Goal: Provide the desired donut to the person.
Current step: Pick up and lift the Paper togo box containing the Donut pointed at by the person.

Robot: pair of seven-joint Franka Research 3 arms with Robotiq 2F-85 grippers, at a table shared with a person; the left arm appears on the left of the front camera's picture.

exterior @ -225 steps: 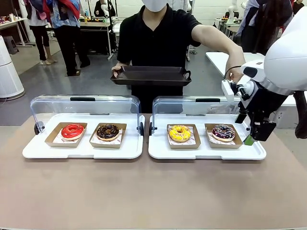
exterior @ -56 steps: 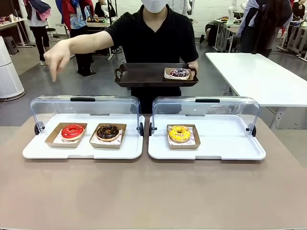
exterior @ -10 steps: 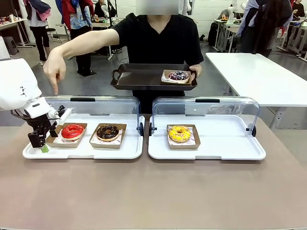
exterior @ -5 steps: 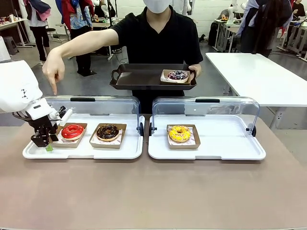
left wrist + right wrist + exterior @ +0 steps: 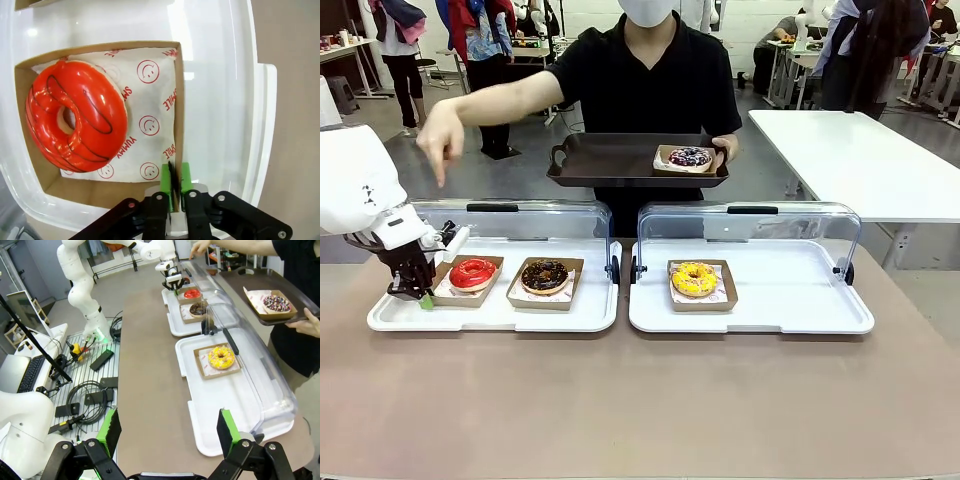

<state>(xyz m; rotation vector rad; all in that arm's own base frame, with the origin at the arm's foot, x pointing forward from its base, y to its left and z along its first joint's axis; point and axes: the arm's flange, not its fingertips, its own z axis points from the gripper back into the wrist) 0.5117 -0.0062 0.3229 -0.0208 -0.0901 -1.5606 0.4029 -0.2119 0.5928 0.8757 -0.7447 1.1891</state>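
Donut in red glaze, the one the person's hand points down at, sits in its cardboard box at the left end of the left white tray. My left claw straddled the box's front wall a moment ago. Now its green pads are closing on that thin wall, and the box is not yet lifted. I judge the grasp almost made, so what remains is to finish closing, then carry the box across to the dark serving tray the person holds. My right claw hangs wide, holding nothing.
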